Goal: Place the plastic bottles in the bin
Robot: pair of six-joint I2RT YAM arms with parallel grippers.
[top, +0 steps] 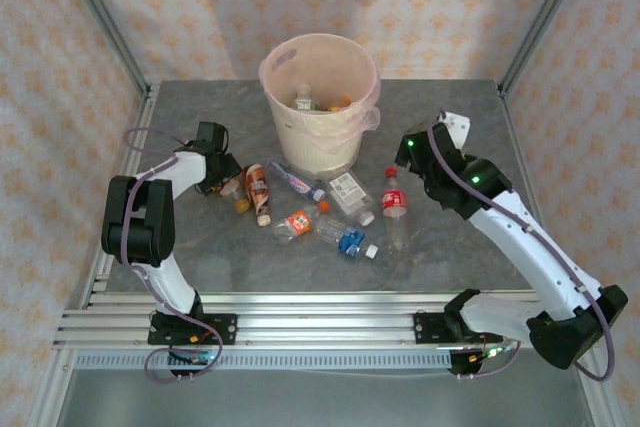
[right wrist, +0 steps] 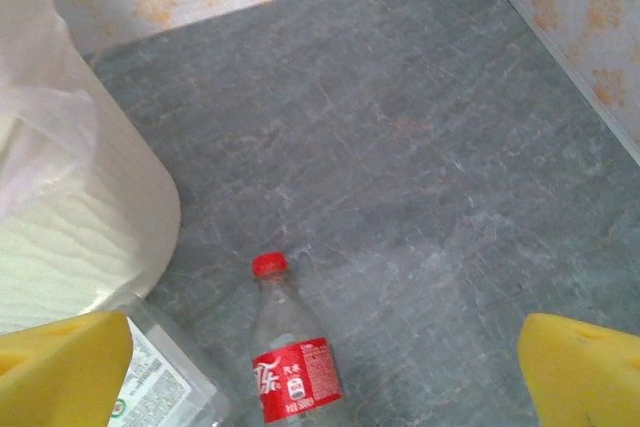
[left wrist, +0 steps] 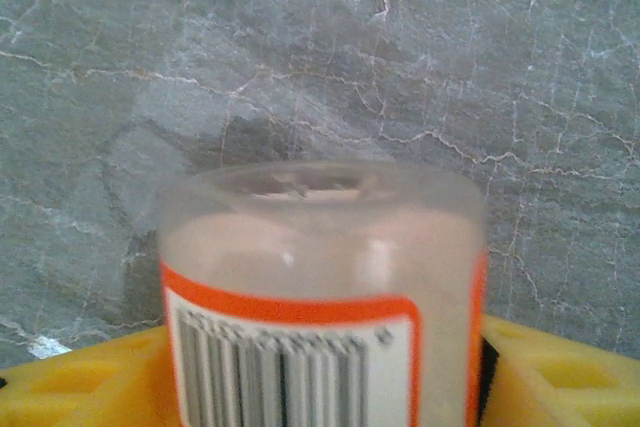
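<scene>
One bin [top: 300, 142], a cream bucket with a pinkish liner, stands at the far middle of the desk [top: 200, 257]; several plastic bottles [top: 304, 97] lie inside it; loose bottles [top: 300, 221] lie flat on the desk just in front of the bin; red-label bottle [right wrist: 292, 372] lies front-right of the bin, cap end nearer it; left fingers [left wrist: 565, 377], yellow, are closing around an orange-label bottle [left wrist: 320, 287] front-left of the bin; right fingers [right wrist: 585, 372], yellow, are spread wide and grip nothing, right of the bin, the red-label bottle showing between them.
</scene>
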